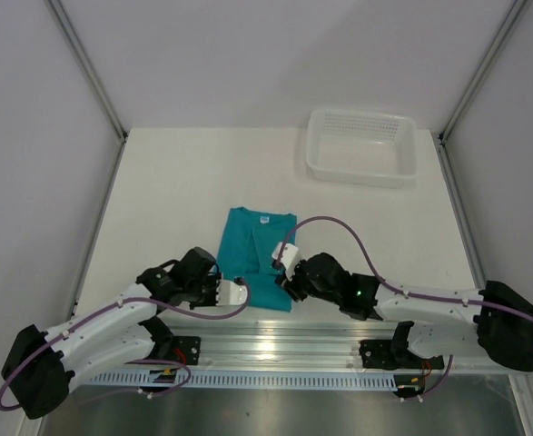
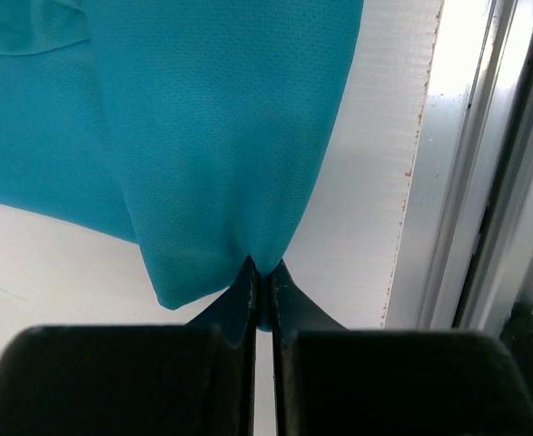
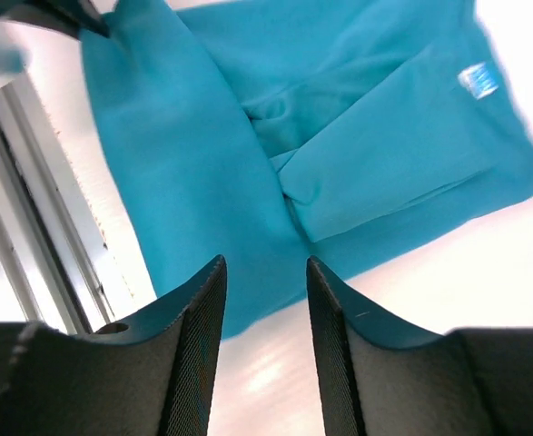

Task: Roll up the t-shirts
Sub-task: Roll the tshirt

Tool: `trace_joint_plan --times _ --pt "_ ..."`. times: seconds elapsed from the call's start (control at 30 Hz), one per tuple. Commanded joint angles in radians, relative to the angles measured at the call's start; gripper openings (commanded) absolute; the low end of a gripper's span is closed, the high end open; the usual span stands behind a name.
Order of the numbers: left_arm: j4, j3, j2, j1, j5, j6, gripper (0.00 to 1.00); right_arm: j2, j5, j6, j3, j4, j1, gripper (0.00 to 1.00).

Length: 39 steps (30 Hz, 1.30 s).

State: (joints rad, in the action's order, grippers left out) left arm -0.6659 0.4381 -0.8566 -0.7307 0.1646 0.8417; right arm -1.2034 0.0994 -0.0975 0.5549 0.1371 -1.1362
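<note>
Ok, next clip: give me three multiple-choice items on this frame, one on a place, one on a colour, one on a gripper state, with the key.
1. Where does the white basket stand?
A. far right of the table
B. near left corner
C. on top of the shirt

2. What colour is the t-shirt?
A. red
B. teal
C. yellow

3. What is the left gripper doing?
A. open above the basket
B. open, holding nothing
C. shut on the t-shirt's edge

Key: 1 A, the top view shows it far right, apart from the shirt. 2 B, every view shows teal fabric. 3 C, the left wrist view shows its jaws pinching the fabric; the right gripper stands open.
</note>
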Motion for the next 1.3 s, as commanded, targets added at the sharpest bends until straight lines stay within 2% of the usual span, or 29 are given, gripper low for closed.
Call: trace_joint_plan --times 0.0,0.13,0.27,0.43,0.53,0.73,1.03,1.27 --pt "-0.049 0.062 0.002 -0.006 0.044 -0.049 0.01 0.115 0.020 -0.155 -0.030 -0.097 -0.039 0.45" --pt "-0.044 0.057 0.004 -0.001 0.052 -0.053 0.01 0.162 0.003 -0.254 -0.067 -0.129 -0.134 0.48" --pt "-0.044 0.057 0.002 0.007 0.059 -0.066 0.01 0.102 0.042 -0.309 -0.098 -0.100 -0.215 0.51" --pt "-0.044 0.057 -0.001 0.011 0.065 -0.078 0.01 -0.082 0.260 -0.364 -0.075 -0.064 -0.319 0.53" --pt "-0.047 0.056 0.001 0.010 0.069 -0.079 0.01 -0.140 0.315 -0.366 -0.069 -0.005 -0.336 0.53" --pt "-0.055 0.051 0.004 0.010 0.069 -0.076 0.01 -0.156 0.359 -0.360 -0.067 0.018 -0.339 0.54" --pt "-0.057 0.051 0.007 0.011 0.073 -0.084 0.01 -0.065 0.341 -0.370 -0.050 -0.008 -0.349 0.55" --pt "-0.055 0.054 0.008 0.011 0.075 -0.085 0.01 -0.114 0.312 -0.373 -0.052 0.019 -0.332 0.55"
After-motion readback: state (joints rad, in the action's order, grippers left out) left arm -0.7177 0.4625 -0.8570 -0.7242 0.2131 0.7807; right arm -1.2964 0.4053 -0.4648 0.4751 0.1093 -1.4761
